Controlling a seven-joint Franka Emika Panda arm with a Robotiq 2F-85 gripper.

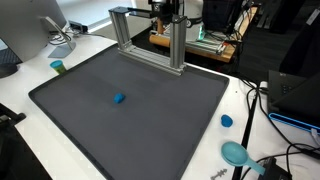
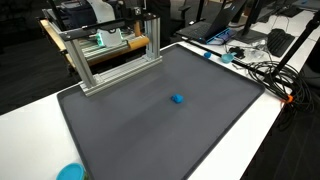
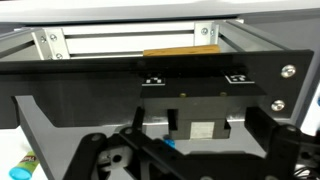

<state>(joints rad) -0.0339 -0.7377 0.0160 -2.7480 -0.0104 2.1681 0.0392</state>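
A small blue object [image 1: 119, 98] [image 2: 177, 99] lies alone near the middle of a dark grey mat [image 1: 150, 135] [image 2: 150, 140]. In the wrist view my gripper [image 3: 195, 152] is open, its dark fingers [image 3: 262, 125] spread wide with a black block with a pale label between them. A sliver of the blue object [image 3: 168, 143] shows low in that view, partly hidden behind a black link of the gripper. I am well apart from it and touch nothing. In the first exterior view the gripper itself cannot be made out.
An aluminium frame [image 1: 150, 45] [image 2: 110, 55] [image 3: 130, 42] stands at the mat's far edge, a wooden board [image 3: 180, 50] behind it. A teal cup [image 1: 58, 67], a blue lid [image 1: 227, 121], a teal scoop [image 1: 236, 152] and cables [image 2: 265, 70] lie on the white table.
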